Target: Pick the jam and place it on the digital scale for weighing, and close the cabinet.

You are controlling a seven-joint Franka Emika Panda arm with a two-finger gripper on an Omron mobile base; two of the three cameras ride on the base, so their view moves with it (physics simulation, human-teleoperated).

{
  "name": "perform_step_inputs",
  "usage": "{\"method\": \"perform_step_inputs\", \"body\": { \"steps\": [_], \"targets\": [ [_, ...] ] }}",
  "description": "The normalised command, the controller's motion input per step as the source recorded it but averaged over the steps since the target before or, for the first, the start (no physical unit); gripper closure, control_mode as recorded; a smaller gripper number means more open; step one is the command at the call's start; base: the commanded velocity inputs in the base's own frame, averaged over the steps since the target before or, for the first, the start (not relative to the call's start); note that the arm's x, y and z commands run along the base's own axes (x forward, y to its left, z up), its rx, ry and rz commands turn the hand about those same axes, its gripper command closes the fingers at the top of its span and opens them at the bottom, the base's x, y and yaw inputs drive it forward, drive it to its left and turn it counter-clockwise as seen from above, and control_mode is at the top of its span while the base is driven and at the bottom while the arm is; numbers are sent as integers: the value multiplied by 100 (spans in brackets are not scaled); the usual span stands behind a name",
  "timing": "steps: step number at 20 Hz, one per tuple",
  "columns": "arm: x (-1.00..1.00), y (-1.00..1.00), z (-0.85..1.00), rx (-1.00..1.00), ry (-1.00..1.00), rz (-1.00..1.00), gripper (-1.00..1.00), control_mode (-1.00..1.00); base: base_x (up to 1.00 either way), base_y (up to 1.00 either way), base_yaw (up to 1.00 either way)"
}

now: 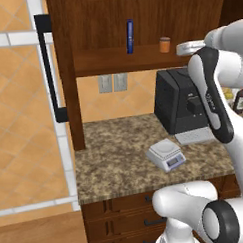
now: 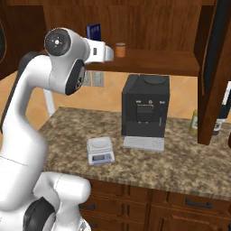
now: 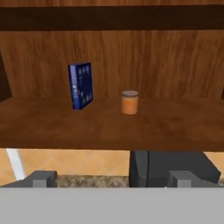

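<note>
The jam (image 3: 130,102), a small orange jar with a darker lid, stands upright on the shelf of the open cabinet (image 3: 109,127). From the sides, the jam (image 1: 164,44) (image 2: 120,49) sits just ahead of my hand. My gripper (image 3: 113,179) is level with the shelf's front edge, a short way from the jar. It is open, with its fingertips (image 3: 42,178) far apart and nothing between them. The digital scale (image 1: 166,154) (image 2: 100,150) rests on the granite counter below with a bare platform. The cabinet door (image 1: 22,98) stands swung open at the left.
A tall blue container (image 3: 81,85) stands on the shelf left of the jam. A black coffee machine (image 2: 145,106) sits on the counter under the shelf, behind the scale. The other open cabinet door (image 2: 212,67) hangs at the right, with bottles (image 2: 195,122) behind it.
</note>
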Motion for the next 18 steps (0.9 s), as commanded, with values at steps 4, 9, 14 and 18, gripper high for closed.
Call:
{"method": "perform_step_inputs", "body": {
  "steps": [4,9,14,18],
  "targets": [
    [83,-29,0,0,0,0,-100,-100,0,0,0],
    [79,-8,0,1,2,0,-100,-100,0,0,0],
    [89,-1,0,0,5,0,-100,-100,0,0,0],
    [62,-3,0,0,1,0,-100,-100,0,0,0]
  ]
}}
